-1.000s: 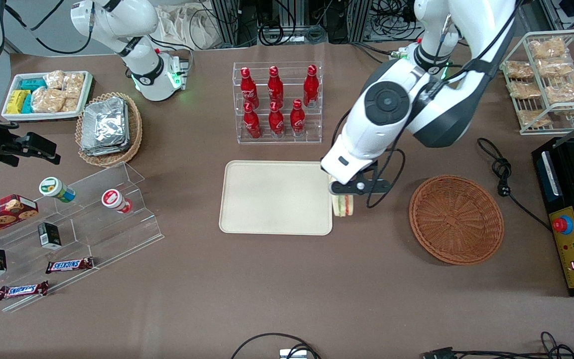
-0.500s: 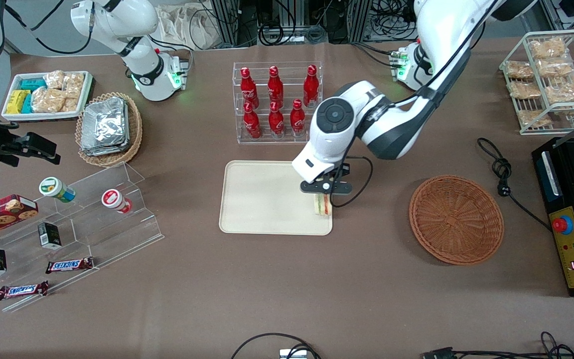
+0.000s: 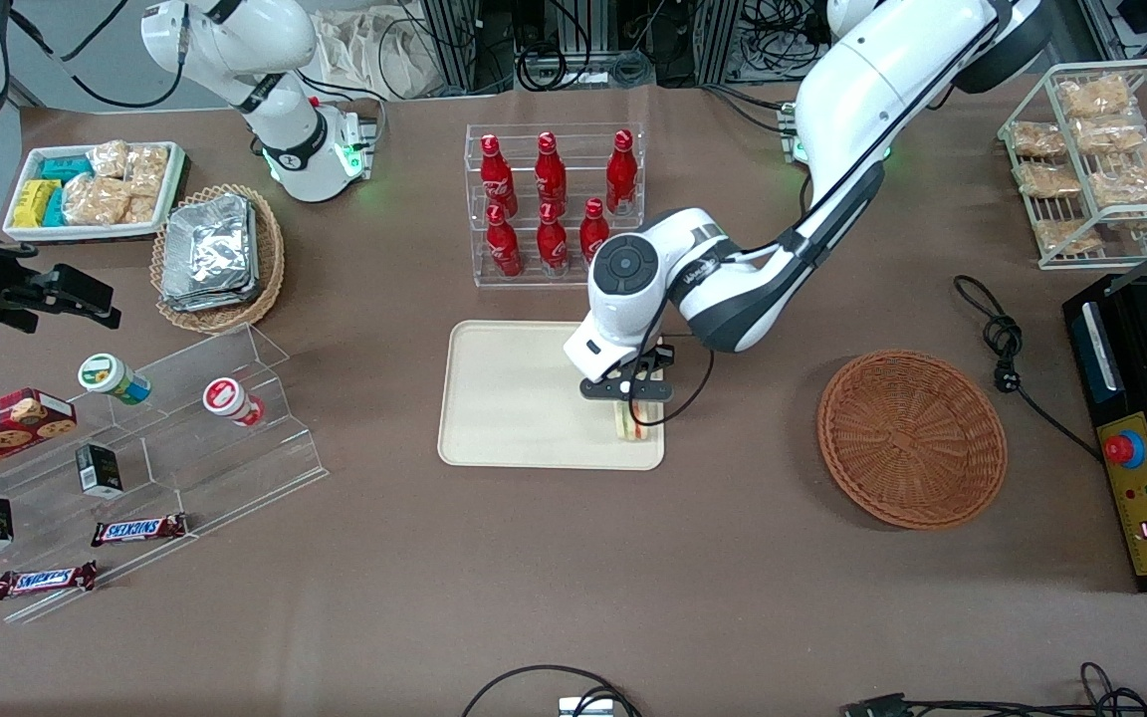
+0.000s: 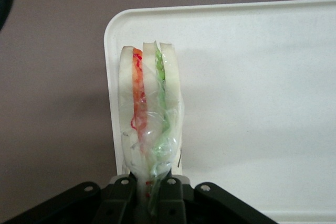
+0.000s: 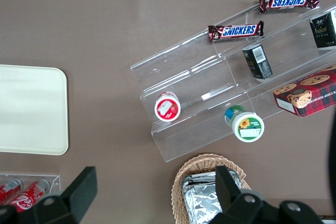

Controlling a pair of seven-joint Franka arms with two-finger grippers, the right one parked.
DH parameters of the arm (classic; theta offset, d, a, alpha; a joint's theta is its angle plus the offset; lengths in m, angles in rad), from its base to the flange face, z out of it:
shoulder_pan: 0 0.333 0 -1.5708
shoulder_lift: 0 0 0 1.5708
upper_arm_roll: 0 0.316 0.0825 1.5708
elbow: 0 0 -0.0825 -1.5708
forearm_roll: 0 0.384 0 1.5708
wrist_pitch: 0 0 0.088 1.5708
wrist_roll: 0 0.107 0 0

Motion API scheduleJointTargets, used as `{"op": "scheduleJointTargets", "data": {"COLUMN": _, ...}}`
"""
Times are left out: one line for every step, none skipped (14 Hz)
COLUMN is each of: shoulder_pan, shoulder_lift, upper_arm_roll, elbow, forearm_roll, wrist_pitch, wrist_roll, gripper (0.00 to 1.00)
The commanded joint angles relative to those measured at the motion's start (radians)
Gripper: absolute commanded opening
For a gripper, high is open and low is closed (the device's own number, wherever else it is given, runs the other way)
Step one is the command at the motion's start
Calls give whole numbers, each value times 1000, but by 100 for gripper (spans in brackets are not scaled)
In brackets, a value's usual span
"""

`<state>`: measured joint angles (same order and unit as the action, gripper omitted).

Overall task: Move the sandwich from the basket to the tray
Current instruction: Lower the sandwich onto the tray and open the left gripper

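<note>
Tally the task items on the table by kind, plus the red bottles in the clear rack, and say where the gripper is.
Sandwich: 1, clamped in the gripper over the tray
Tray: 1
Basket: 1, empty
Red bottles: 6
Total: 9

Hand [image 4: 148, 195] partly out of frame.

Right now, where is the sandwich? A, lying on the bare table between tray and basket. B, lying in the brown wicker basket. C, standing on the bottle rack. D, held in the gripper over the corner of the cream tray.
D: the gripper is shut on the sandwich over the tray corner nearest the basket, which holds nothing.
</note>
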<state>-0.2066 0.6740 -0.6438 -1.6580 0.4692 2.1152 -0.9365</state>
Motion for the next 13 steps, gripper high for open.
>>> {"op": "scheduleJointTargets", "data": {"shoulder_pan": -11, "shoulder_lift": 22, "upper_arm_roll": 1, "elbow": 17, "forearm_roll": 29, "wrist_pitch": 5, "wrist_roll": -25, "gripper": 12}}
{"op": "scheduleJointTargets", "data": {"shoulder_pan": -11, "shoulder_lift": 30, "upper_arm_roll": 1, "elbow": 18, "forearm_roll": 31, "wrist_pitch": 6, "wrist_roll": -25, "gripper": 18}}
{"op": "scheduleJointTargets", "data": {"shoulder_pan": -16, "shoulder_lift": 36, "upper_arm_roll": 3, "elbow": 18, "forearm_roll": 31, "wrist_pitch": 17, "wrist_roll": -25, "gripper": 21}}
{"op": "scheduleJointTargets", "data": {"shoulder_pan": -22, "shoulder_lift": 41, "upper_arm_roll": 6, "elbow": 18, "forearm_roll": 31, "wrist_pitch": 20, "wrist_roll": -39, "gripper": 26}}
{"op": "scheduleJointTargets", "data": {"shoulder_pan": -25, "shoulder_lift": 50, "upper_arm_roll": 7, "elbow": 20, "forearm_roll": 41, "wrist_pitch": 22, "wrist_roll": -48, "gripper": 30}}
{"op": "scheduleJointTargets", "data": {"shoulder_pan": -28, "shoulder_lift": 55, "upper_arm_roll": 7, "elbow": 20, "forearm_roll": 64, "wrist_pitch": 23, "wrist_roll": -59, "gripper": 47}}
{"op": "scheduleJointTargets", "data": {"shoulder_pan": -30, "shoulder_lift": 59, "upper_arm_roll": 6, "elbow": 20, "forearm_roll": 74, "wrist_pitch": 25, "wrist_roll": -82, "gripper": 72}}
{"op": "scheduleJointTargets", "data": {"shoulder_pan": -30, "shoulder_lift": 67, "upper_arm_roll": 7, "elbow": 21, "forearm_roll": 84, "wrist_pitch": 25, "wrist_roll": -97, "gripper": 100}}
{"op": "scheduleJointTargets", "data": {"shoulder_pan": -37, "shoulder_lift": 68, "upper_arm_roll": 7, "elbow": 21, "forearm_roll": 103, "wrist_pitch": 25, "wrist_roll": -114, "gripper": 100}}
{"op": "scheduleJointTargets", "data": {"shoulder_pan": -42, "shoulder_lift": 68, "upper_arm_roll": 7, "elbow": 24, "forearm_roll": 106, "wrist_pitch": 25, "wrist_roll": -145, "gripper": 100}}
{"op": "scheduleJointTargets", "data": {"shoulder_pan": -42, "shoulder_lift": 64, "upper_arm_roll": 7, "elbow": 26, "forearm_roll": 104, "wrist_pitch": 25, "wrist_roll": -200, "gripper": 100}}
{"op": "scheduleJointTargets", "data": {"shoulder_pan": -39, "shoulder_lift": 59, "upper_arm_roll": 6, "elbow": 29, "forearm_roll": 106, "wrist_pitch": 25, "wrist_roll": -281, "gripper": 100}}
{"op": "scheduleJointTargets", "data": {"shoulder_pan": -40, "shoulder_lift": 52, "upper_arm_roll": 6, "elbow": 30, "forearm_roll": 106, "wrist_pitch": 22, "wrist_roll": -347, "gripper": 100}}
